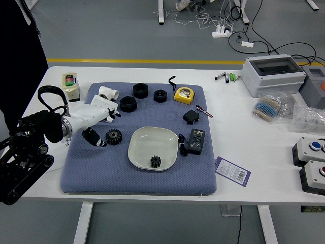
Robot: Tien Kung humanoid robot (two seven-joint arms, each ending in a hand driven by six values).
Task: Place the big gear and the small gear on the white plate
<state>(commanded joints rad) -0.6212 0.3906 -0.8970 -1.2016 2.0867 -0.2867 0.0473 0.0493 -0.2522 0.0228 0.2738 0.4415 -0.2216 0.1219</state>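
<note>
My left hand (108,128) reaches in from the left over the blue mat, its thumb and fingers spread and holding nothing. Just right of the thumb tip lies the big black gear (114,136), flat on the mat. The small black gear (155,161) sits inside the white plate (138,158), toward its near side. The plate rests on the mat to the right of the big gear. My right hand does not show.
On the mat (127,183) are a white box (105,103) partly behind my left hand, black rings (128,104), a yellow tape measure (184,95) and a black adapter (196,141). A person in dark clothing (20,61) stands at the far left.
</note>
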